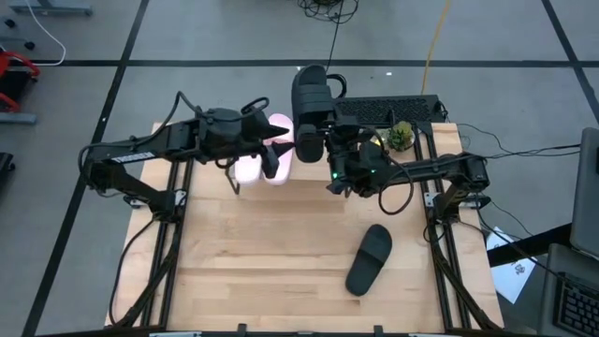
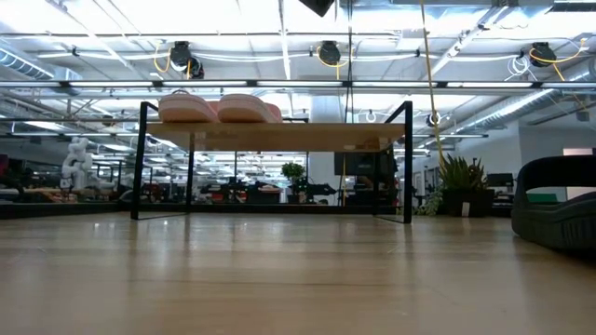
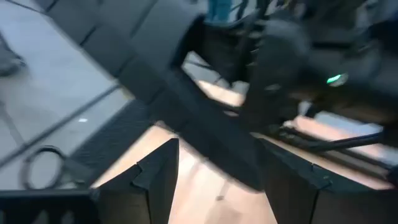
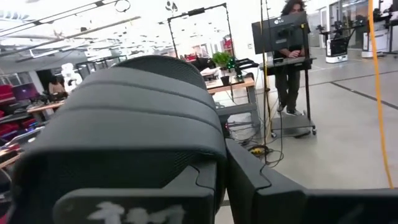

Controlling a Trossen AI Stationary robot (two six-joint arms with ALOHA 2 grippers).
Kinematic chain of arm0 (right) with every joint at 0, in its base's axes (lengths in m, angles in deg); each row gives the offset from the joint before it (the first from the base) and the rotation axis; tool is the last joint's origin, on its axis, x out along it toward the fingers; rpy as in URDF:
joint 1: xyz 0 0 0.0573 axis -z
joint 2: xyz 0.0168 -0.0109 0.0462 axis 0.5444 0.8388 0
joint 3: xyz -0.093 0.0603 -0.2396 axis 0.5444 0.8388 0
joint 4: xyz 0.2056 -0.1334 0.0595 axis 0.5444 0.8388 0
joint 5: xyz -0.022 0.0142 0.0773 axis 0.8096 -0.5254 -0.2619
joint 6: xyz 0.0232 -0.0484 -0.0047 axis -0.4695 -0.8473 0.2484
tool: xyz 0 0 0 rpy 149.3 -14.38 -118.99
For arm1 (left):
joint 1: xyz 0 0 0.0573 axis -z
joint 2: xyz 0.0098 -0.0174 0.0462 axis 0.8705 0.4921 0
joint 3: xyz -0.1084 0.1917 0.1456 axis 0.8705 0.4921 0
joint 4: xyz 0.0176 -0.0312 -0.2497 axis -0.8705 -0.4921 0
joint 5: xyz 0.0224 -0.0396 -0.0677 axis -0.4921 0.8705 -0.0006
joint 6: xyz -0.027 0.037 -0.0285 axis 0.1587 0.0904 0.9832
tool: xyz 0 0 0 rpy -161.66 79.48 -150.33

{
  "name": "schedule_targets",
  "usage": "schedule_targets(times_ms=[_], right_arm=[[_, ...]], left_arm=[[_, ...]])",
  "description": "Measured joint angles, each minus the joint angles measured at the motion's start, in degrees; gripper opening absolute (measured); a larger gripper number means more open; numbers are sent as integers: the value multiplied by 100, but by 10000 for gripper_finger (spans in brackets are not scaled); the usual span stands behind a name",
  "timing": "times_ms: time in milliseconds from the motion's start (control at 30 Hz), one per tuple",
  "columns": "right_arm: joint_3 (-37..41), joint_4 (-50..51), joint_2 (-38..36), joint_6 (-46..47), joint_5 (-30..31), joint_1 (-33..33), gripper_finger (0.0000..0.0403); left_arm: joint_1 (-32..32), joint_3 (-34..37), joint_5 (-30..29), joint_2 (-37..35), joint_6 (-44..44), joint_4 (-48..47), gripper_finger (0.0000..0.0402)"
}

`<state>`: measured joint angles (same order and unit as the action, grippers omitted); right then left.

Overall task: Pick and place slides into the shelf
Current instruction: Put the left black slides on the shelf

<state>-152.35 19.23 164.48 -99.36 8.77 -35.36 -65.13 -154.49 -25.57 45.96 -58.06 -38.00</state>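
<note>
Two pale pink slides (image 2: pixel 219 107) lie side by side on the shelf (image 2: pixel 279 137) at the table's far side; the high view shows them as pink slides (image 1: pixel 253 168) under the left arm. My left gripper (image 1: pixel 271 154) hovers open above them and touches nothing. My right gripper (image 1: pixel 323 140) is shut on one black slide (image 1: pixel 309 98), raised high over the shelf. The second black slide (image 1: pixel 368 259) lies sole down on the table near the right side, also seen as black slide (image 2: pixel 559 209) in the low view. My right gripper (image 4: pixel 221 180) pinches the black slide (image 4: pixel 137 106) by its side edge (image 4: pixel 208 165), close to where the wide strap meets the sole. One finger (image 4: pixel 124 208) lies on the footbed side and the other finger (image 4: pixel 261 186) outside. The slide is lifted clear, stretching away from the fingers toward the far edge.
A small potted plant (image 1: pixel 401 136) and a black mat (image 1: pixel 393 108) sit at the table's far right, beside the right arm. Bare wooden tabletop (image 1: pixel 271 271) stretches across the near half. Black frame rails (image 1: pixel 173 243) run along both sides.
</note>
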Motion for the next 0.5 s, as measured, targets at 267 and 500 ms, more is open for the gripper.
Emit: schedule_targets(times_ms=[267, 500], right_arm=[[0, -6, 0, -26, 0, 29, 8], [0, -11, 0, -14, 2, 31, 8]], left_arm=[[-81, 0, 66, 9, 995, -52, 212], [-257, 0, 105, 10, 1762, -176, 212]])
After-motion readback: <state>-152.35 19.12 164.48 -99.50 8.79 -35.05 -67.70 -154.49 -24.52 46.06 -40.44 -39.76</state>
